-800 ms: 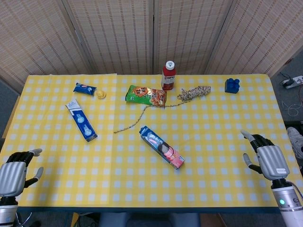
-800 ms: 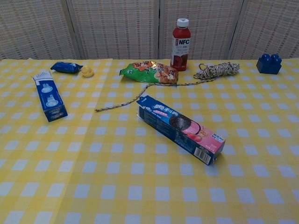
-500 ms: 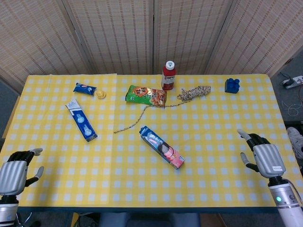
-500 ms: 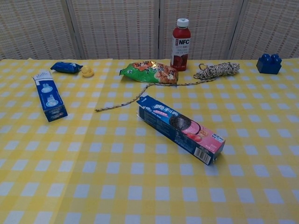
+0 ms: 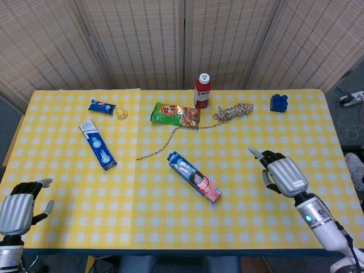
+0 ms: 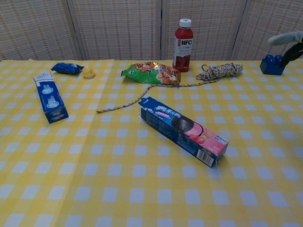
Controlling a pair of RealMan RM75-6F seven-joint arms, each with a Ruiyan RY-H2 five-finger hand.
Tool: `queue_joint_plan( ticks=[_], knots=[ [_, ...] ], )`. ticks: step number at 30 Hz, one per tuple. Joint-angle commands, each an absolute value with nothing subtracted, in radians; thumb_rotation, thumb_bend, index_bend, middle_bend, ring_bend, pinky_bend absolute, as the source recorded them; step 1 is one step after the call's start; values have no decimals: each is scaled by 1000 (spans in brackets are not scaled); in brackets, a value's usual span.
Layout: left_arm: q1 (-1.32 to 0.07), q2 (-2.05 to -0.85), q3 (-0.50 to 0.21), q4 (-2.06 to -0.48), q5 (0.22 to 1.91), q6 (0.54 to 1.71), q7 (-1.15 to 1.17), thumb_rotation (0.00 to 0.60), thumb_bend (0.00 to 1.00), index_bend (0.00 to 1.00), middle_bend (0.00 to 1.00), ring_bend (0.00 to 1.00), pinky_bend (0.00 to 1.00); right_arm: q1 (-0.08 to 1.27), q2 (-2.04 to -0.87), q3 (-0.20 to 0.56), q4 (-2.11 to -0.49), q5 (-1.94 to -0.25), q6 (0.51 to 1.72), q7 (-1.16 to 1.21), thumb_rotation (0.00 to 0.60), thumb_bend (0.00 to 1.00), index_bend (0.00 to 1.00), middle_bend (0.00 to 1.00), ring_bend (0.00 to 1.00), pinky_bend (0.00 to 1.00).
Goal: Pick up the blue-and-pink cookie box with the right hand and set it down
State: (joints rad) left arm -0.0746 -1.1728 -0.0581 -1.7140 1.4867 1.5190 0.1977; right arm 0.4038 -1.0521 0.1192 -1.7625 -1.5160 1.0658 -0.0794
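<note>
We take the blue-and-pink cookie box [image 5: 194, 177] as our landmark: it lies flat and slantwise near the middle of the yellow checked table [image 5: 256, 227], its pink end toward the front, touched by nothing. Far to its left, off the table's front corner, our left hand [image 5: 17, 211] hangs with fingers loosely curled and nothing in it. Left of the box and further back lies a blue-and-white carton [image 5: 97, 147], with a small blue packet [image 5: 102, 107] beyond it. Behind the box we see a green snack bag [image 5: 175, 114], a red juice bottle [image 5: 203, 91] and a coil of rope [image 5: 233, 110]. To the box's right hovers our right hand [image 5: 280, 171] — empty, fingers partly curled, well apart from the box.
</note>
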Motion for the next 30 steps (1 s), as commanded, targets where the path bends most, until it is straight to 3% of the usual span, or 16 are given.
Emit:
queue_joint_plan(
  ticks=[1, 5, 13, 30],
  knots=[
    [-72, -1173, -55, -1717, 1487, 1523, 200, 600, 358, 347, 366, 308, 230, 499, -1069, 144, -1782, -1493, 949, -87, 600, 817, 22, 276, 184, 303],
    [-65, -1173, -49, -1722, 1490, 1529, 204, 600, 357, 348, 366, 308, 230, 580, -1109, 161, -1765, -1435, 842, -107, 600, 876, 22, 277, 184, 303],
    [-60, -1174, -44, -1723, 1487, 1530, 203, 600, 357, 348, 366, 308, 230, 699, -1220, 176, -1677, -1284, 704, -167, 600, 889, 22, 277, 184, 303],
    [-59, -1178, -35, -1715, 1489, 1520, 200, 600, 358, 348, 366, 308, 230, 873, -1427, 148, -1550, -1089, 642, -363, 600, 889, 22, 277, 184, 303]
  ],
)
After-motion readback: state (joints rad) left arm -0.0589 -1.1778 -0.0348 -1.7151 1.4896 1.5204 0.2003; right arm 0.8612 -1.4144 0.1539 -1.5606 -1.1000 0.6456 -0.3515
